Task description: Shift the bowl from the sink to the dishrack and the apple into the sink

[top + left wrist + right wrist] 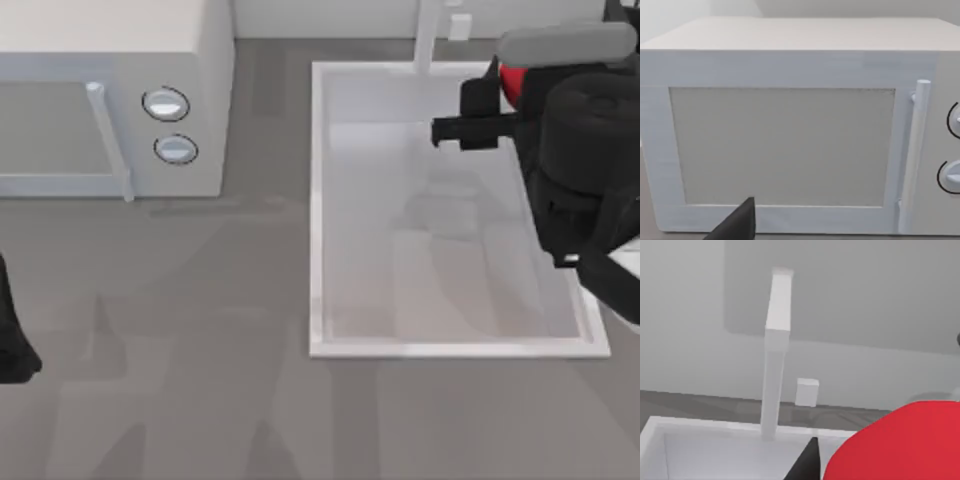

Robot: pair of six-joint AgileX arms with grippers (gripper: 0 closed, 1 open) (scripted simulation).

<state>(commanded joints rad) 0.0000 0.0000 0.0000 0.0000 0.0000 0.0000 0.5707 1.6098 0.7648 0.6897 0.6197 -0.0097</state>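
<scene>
The red apple [513, 84] hangs over the back right corner of the white sink [318, 200], with my right gripper [505, 95] shut on it. In the right wrist view the apple [900, 445] looms close, one dark finger [807, 462] beside it, and the sink's back rim [705, 424] lies below. The basin floor [430, 250] is bare. The bowl and the dishrack are out of view. My left gripper [12, 345] is parked at the table's left edge, facing the microwave.
A white microwave [120, 90] [790, 145] with two round knobs stands at the back left. The white faucet post [428, 35] [775, 355] rises behind the sink, with a small white block [459, 25] [806, 391] beside it. Grey countertop lies left of and in front of the sink.
</scene>
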